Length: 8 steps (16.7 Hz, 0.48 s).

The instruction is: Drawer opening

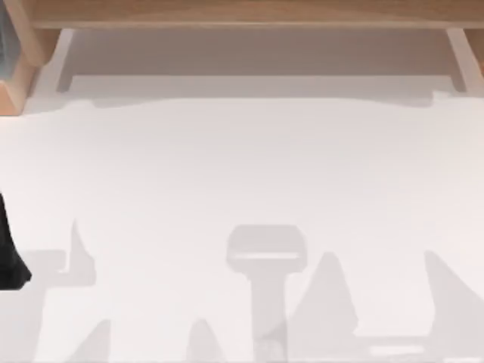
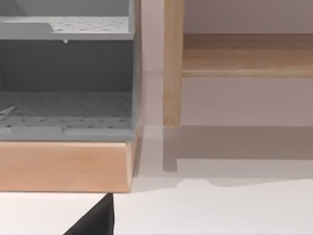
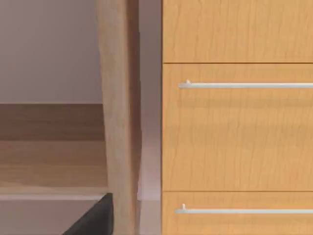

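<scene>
In the right wrist view a light wooden drawer cabinet faces me. Its middle drawer [image 3: 237, 137] carries a thin silver bar handle [image 3: 244, 85] and sits flush with the fronts above and below. The lower drawer [image 3: 237, 223] has its own silver handle [image 3: 244, 211]. A black piece of my right gripper [image 3: 95, 218] shows at the picture's edge, some way short of the cabinet and touching nothing. My left arm [image 1: 9, 253] is a black shape at the table's left edge, and a black piece of the left gripper [image 2: 95, 219] hangs over the white table.
A wooden shelf frame [image 1: 242, 15] runs along the back of the white table [image 1: 242, 181]. A grey perforated rack [image 2: 66, 73] on a wooden base [image 2: 63, 166] stands at the back left, beside a wooden post [image 2: 172, 63]. Another post [image 3: 117, 112] stands beside the cabinet.
</scene>
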{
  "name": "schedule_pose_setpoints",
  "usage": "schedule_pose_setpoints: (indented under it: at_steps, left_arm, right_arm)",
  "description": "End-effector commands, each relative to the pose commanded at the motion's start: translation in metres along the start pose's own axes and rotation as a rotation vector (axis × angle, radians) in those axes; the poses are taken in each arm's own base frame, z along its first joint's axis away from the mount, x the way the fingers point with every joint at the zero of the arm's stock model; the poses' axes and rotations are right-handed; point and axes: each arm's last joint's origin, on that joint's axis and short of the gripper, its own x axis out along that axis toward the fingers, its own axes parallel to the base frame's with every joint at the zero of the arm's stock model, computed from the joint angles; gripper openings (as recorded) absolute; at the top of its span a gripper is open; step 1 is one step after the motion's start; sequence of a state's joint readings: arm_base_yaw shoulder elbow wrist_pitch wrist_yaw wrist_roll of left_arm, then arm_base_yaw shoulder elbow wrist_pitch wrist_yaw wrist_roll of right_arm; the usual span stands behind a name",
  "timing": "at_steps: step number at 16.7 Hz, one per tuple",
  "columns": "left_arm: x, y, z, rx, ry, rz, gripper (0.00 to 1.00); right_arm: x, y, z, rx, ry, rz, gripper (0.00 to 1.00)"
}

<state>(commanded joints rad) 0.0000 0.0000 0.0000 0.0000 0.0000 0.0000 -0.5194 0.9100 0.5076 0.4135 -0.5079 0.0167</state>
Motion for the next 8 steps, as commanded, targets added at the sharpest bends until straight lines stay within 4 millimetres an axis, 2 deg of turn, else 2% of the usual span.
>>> schedule_pose_setpoints:
  at_steps: [4, 8]
  left_arm:
    - [0.0, 0.0, 0.0, 0.0, 0.0, 0.0, 1.0]
    - [0.0, 0.0, 0.0, 0.0, 0.0, 0.0, 1.0]
  right_arm:
    - [0.021, -0.036, 0.005, 0.002, 0.005, 0.004, 1.0]
    - [0.024, -0.043, 0.006, 0.0, 0.003, 0.005, 1.0]
